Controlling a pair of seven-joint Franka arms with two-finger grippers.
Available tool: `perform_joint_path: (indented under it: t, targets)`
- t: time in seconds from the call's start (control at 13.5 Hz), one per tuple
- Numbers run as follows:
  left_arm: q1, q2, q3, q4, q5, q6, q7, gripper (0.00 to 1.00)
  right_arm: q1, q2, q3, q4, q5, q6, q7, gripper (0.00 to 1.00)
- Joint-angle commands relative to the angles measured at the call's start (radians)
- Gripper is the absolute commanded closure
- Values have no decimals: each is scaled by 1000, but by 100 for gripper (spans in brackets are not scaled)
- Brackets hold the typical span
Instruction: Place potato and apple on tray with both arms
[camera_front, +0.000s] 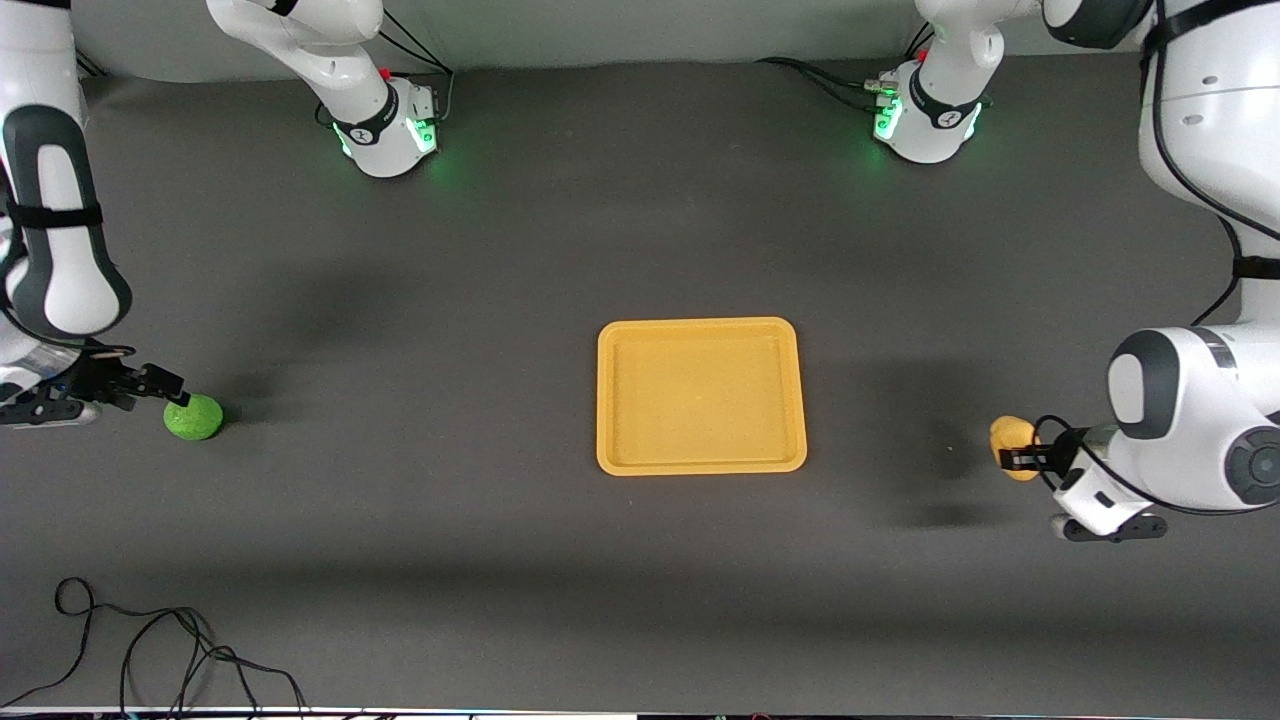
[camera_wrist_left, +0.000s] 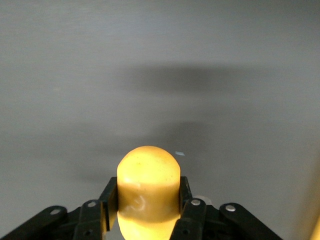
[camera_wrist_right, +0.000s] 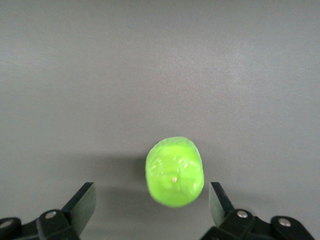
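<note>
The yellow-orange tray (camera_front: 700, 324) lies flat in the middle of the table with nothing on it. The green apple (camera_front: 193, 417) sits on the table toward the right arm's end. My right gripper (camera_front: 165, 387) is open just beside and above it. In the right wrist view the apple (camera_wrist_right: 175, 171) lies just ahead of the gap between the spread fingers (camera_wrist_right: 82, 202), and my right gripper (camera_wrist_right: 150, 202) touches nothing. My left gripper (camera_front: 1022, 458) is shut on the yellow-orange potato (camera_front: 1012, 437) toward the left arm's end. In the left wrist view my left gripper (camera_wrist_left: 148, 194) clamps the potato (camera_wrist_left: 148, 170) on both sides.
Black cables (camera_front: 150, 650) lie on the table near the front camera toward the right arm's end. The two green-lit bases (camera_front: 390, 130) (camera_front: 925, 120) stand along the table edge farthest from the front camera. Dark bare table surrounds the tray.
</note>
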Motion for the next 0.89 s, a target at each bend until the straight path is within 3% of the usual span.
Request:
perform_joint_path:
  t: [0.0, 0.15, 0.37, 0.44, 0.52, 0.59, 0.81]
  targets:
    - [-82, -34, -58, 4, -7, -14, -145, 92, 2, 78, -6, 23, 84, 62, -81, 0]
    - [-157, -34, -97, 4, 7, -13, -261, 92, 2, 119, 3, 23, 108, 102, -84, 0]
    - [-319, -5, -95, -19, 10, 10, -393, 92, 0, 162, 6, 49, 121, 119, -84, 1]
    - [-358, -2, -95, -43, 10, 25, -410, 92, 0, 175, 6, 55, 121, 117, -84, 16]
    - [-389, 4, -94, -56, 10, 42, -427, 92, 2, 175, 6, 57, 119, 113, -85, 47]
    - [-397, 16, -94, -54, 12, 50, -437, 92, 3, 175, 6, 61, 119, 107, -91, 64]
    - [-409, 41, -94, -65, 16, 49, -437, 92, 25, 123, 5, 87, 113, 34, -79, 70]
